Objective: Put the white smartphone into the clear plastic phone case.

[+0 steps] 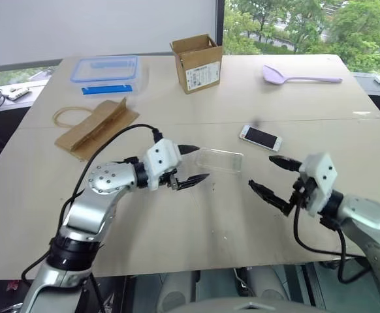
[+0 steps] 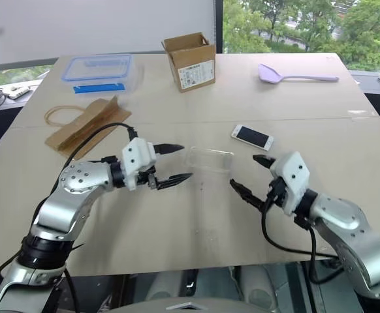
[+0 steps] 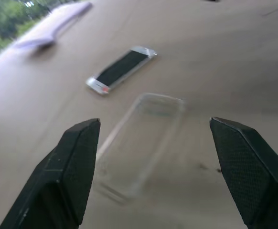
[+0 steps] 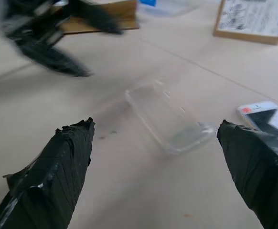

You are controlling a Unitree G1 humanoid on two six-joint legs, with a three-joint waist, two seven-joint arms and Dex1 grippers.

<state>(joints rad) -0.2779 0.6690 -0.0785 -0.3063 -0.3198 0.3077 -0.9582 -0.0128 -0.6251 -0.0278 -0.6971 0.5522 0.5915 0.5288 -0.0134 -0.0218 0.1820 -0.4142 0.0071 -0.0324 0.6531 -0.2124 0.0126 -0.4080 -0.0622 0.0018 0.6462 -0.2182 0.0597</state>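
The white smartphone [image 1: 260,137] lies flat, screen up, on the wooden table [image 1: 196,225], right of centre. The clear plastic phone case [image 1: 219,160] rests empty on the table just left of the phone and nearer me, apart from it. My left gripper [image 1: 194,165] hovers open just left of the case, fingers pointing at it, holding nothing. On the case's right, my right gripper [image 1: 270,176] is open and empty too. The left wrist view shows the case [image 3: 141,140] between its fingers with the phone [image 3: 121,69] beyond; the right wrist view shows the case [image 4: 169,117] and a phone corner [image 4: 265,114].
A cardboard box [image 1: 196,62] stands at the back centre. A clear blue-rimmed food box [image 1: 105,74] sits at back left, a brown paper bag [image 1: 93,126] in front of it. A lilac spatula [image 1: 298,76] lies at back right.
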